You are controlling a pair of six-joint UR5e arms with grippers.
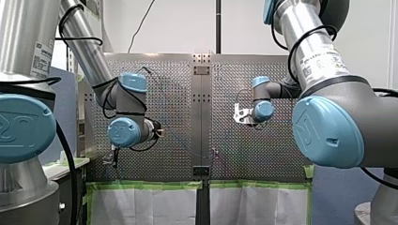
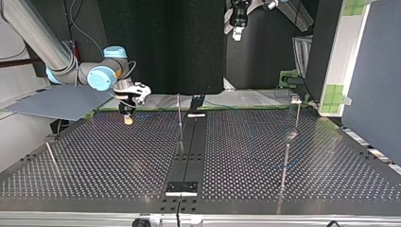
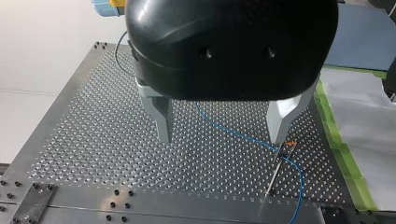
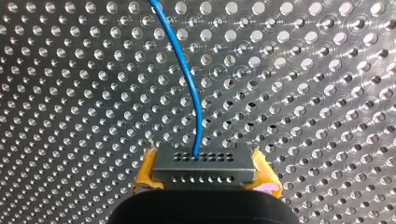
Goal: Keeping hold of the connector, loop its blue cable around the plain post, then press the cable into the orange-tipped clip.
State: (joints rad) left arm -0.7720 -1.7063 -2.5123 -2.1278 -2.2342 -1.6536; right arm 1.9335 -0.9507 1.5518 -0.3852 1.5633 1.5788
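In the right wrist view, my right gripper (image 4: 204, 179) is shut on a dark grey connector (image 4: 204, 163) between its yellow pads (image 4: 144, 175). The blue cable (image 4: 187, 60) leaves the connector and runs ahead over the perforated table. In the top view this gripper (image 2: 127, 118) hovers low at the table's far left. My left gripper (image 3: 222, 137) is open with nothing between its metal fingers. It hangs high above the table (image 2: 238, 30). Below its one finger stands the orange-tipped clip (image 3: 288, 144), and the cable (image 3: 233, 133) passes beside it. Plain posts (image 2: 285, 165) stand at the top view's right.
Another thin post (image 2: 50, 158) rises at the top view's left, and one more (image 2: 298, 111) stands near its middle. A dark central strip (image 2: 189, 146) with bolted plates divides the table. Green tape (image 3: 336, 135) and white sheeting border the table's edge.
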